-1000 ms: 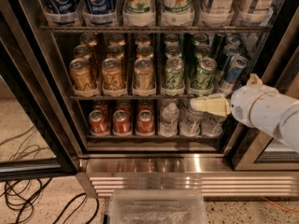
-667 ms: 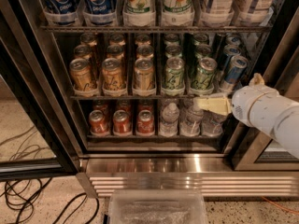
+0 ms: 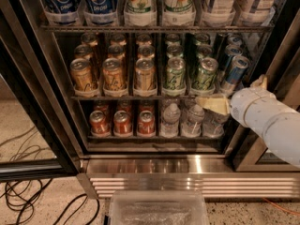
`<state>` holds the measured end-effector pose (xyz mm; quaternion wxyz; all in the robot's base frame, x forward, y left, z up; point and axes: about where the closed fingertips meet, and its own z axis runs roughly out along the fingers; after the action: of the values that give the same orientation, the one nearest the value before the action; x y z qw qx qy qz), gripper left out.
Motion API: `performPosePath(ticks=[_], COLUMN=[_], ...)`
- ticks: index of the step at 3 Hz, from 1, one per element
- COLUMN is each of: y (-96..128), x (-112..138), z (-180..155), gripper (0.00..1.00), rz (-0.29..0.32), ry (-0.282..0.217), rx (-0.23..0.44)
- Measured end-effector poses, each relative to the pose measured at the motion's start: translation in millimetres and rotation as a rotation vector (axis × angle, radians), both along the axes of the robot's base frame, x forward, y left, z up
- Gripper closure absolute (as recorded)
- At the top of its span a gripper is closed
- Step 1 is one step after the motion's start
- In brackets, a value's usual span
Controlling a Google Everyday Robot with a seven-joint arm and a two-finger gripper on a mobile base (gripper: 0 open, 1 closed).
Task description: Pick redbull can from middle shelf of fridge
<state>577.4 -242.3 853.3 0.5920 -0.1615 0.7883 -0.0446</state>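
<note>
1. I am on the approach. My claw (image 3: 215, 104) hangs in the open doorway of the fridge (image 3: 187, 165), on its right side. It sits just under the front edge of the middle shelf (image 3: 140, 97), in front of the water bottles (image 3: 171, 121).
2. The claw has hold of nothing. I cannot tell whether it is spread or closed.
3. The redbull can (image 3: 236, 72) stands at the front of the far-right lane of that shelf, leaning a little. It is just above and to the right of my claw, with more like it behind.
4. Next, as I judge it, I must rise to can height and line up on that front can. I need to keep off the green cans (image 3: 205, 74) in the neighbouring lane.
5. The same shelf carries 3 lanes of gold cans (image 3: 114, 74) and 2 of green. The rack above holds big bottles (image 3: 98, 1). The rack below holds 3 lanes of red cans (image 3: 123, 123), then the water.
6. A clear tub (image 3: 157, 210) sits low in front; I cannot make out what is in it.
</note>
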Motion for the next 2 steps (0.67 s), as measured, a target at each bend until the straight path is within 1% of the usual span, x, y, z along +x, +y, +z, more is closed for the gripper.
performPosePath(ticks=[1,2], y=[0.2,-2.7], x=[-0.8,4.7], z=[0.0,-3.7], gripper=[0.00,0.05], rz=[0.000,-0.019], ry=[0.000,-0.016], rx=[0.000,0.005])
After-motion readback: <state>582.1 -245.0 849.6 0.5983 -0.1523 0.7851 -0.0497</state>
